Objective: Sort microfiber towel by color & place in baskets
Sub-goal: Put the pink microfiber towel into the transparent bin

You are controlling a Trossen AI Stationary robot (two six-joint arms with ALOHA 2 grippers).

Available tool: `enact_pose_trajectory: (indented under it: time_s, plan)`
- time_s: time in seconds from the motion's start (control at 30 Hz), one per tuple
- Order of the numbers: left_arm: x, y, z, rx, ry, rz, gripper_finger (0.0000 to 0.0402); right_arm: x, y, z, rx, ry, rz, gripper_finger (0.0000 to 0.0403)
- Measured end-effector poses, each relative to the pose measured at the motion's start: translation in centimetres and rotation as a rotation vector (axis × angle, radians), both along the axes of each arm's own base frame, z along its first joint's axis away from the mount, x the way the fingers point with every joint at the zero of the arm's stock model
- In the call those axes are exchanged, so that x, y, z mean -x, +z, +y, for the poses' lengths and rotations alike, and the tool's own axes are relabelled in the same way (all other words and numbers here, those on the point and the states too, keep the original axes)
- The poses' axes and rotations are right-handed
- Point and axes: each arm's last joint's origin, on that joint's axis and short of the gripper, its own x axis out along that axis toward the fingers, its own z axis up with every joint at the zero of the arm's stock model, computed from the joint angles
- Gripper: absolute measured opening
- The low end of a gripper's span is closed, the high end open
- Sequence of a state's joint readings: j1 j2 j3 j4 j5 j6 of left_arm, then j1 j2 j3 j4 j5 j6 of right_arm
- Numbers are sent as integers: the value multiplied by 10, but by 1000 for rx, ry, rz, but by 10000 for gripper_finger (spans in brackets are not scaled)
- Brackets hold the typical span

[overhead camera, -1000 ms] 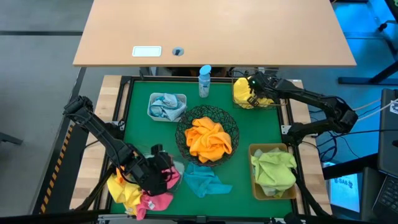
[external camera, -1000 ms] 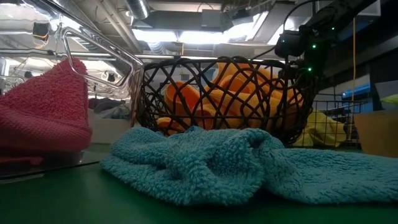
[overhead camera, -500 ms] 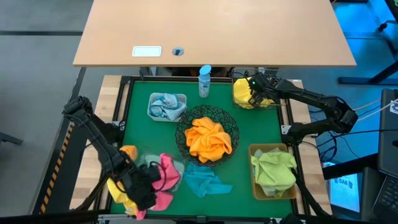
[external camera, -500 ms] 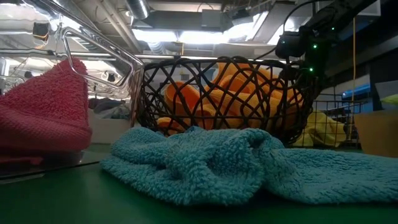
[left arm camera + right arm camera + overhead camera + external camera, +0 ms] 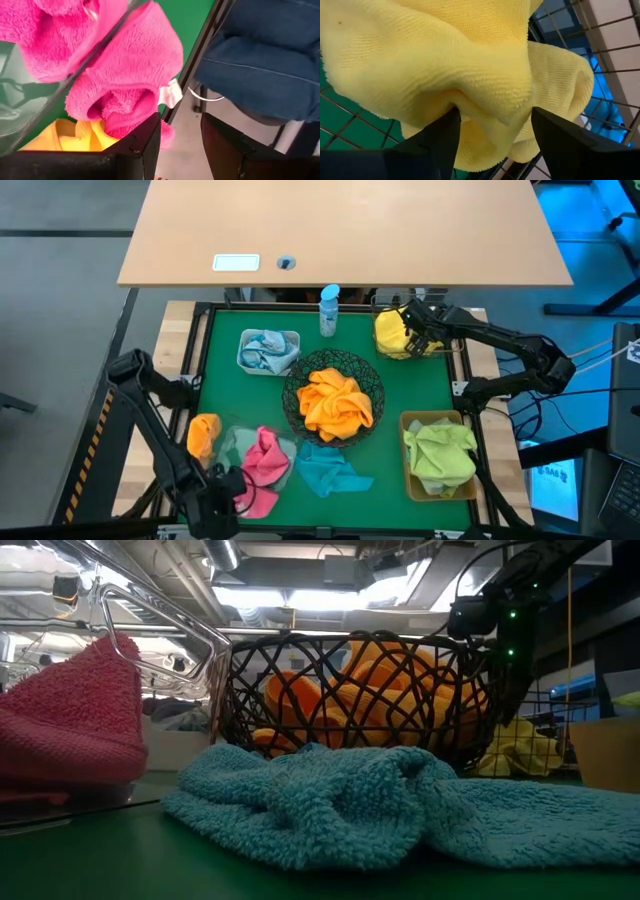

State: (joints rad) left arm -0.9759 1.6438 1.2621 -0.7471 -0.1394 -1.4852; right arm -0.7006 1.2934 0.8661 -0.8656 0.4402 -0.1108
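Overhead first: we see the right gripper over the square wire basket at the mat's far right corner, fingers apart w/ the yellow towel between them. Left gripper sits at the near left edge, beside the pink towel in the clear plastic tray; we can't tell its opening from here. An orange towel lies just left of that tray. Round black wire-mesh bowl mid-mat holds orange cloth, teal towel lies on the mat in front of it. White rectangular tub has a pale blue cloth, tan rectangular bin a green one.

Low cam: teal towel up front, mesh bowl behind, pink towel at left.

Left wrist cam: fingers parted, nothing between them; pink towel beyond them, partly behind the clear tray wall, w/ yellow cloth under it.

Right wrist cam: fingers spread wide, yellow towel bunched between them, resting on the basket wires.
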Motion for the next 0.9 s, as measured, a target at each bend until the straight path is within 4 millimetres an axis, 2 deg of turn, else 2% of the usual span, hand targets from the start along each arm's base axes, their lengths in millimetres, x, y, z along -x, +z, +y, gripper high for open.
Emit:
enact_pose_trajectory:
  time_s: [0.2, 0.5, 0.7, 0.9]
  plan:
    - [-1, -8, -4, -23, -5, 14, 134, -6, 18, -5, 41, -3, -49, 241]
    - [-4, -15, -4, -87, 28, -36, 134, -18, 65, -14, 121, -23, -198, 241]
    - [-6, -20, -5, -120, 38, -45, 134, -21, 92, -13, 67, 21, -300, 241]
    - [-9, -33, -8, -166, 45, -34, 134, -25, 105, -8, -77, 86, -448, 241]
